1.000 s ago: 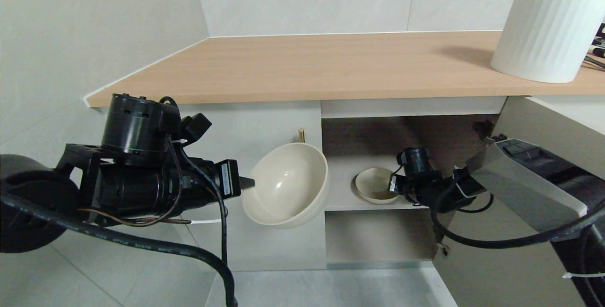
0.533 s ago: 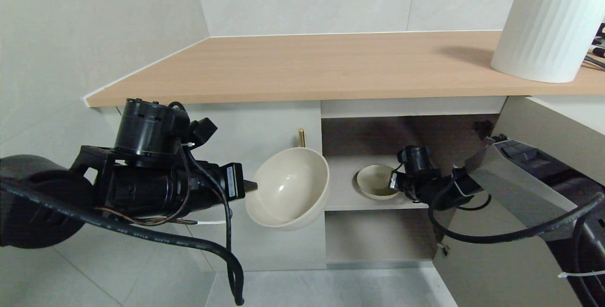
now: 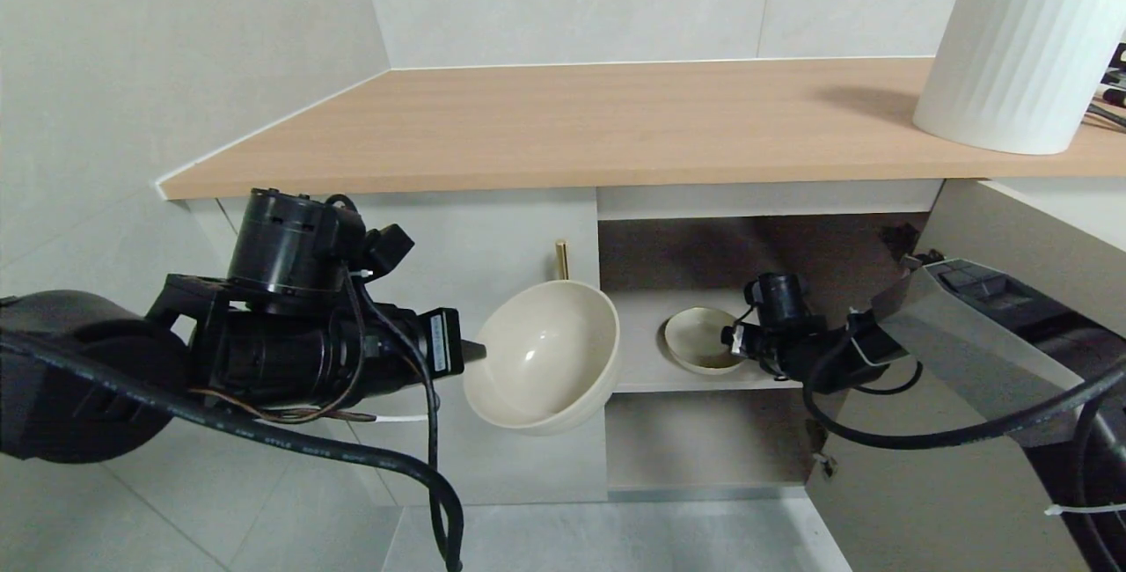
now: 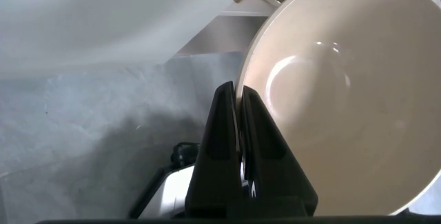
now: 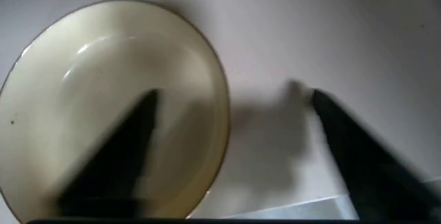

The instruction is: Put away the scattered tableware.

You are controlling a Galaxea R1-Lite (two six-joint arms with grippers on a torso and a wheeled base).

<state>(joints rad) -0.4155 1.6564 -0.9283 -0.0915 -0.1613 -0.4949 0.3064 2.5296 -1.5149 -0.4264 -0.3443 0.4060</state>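
My left gripper (image 3: 475, 348) is shut on the rim of a large cream bowl (image 3: 545, 359), holding it tilted in the air in front of the closed left cabinet door. In the left wrist view the two fingers (image 4: 222, 134) pinch the large bowl's (image 4: 337, 93) edge. A small cream dish (image 3: 699, 340) rests on the upper shelf (image 3: 642, 370) inside the open cabinet. My right gripper (image 3: 734, 340) is at the dish's right edge. In the right wrist view it (image 5: 234, 98) stands open over the rim of the dish (image 5: 103, 93), one finger above the dish's inside and one outside.
A wooden countertop (image 3: 563, 128) runs above the cabinet, with a tall white ribbed vase (image 3: 1020, 44) at its right end. The closed left door has a brass handle (image 3: 560, 259). The right door (image 3: 924, 484) hangs open. A lower compartment (image 3: 704, 440) lies under the shelf.
My left arm has carried the large bowl a little to the right and down, toward the cabinet opening. The small dish has shifted slightly on the shelf; the right gripper has barely moved.
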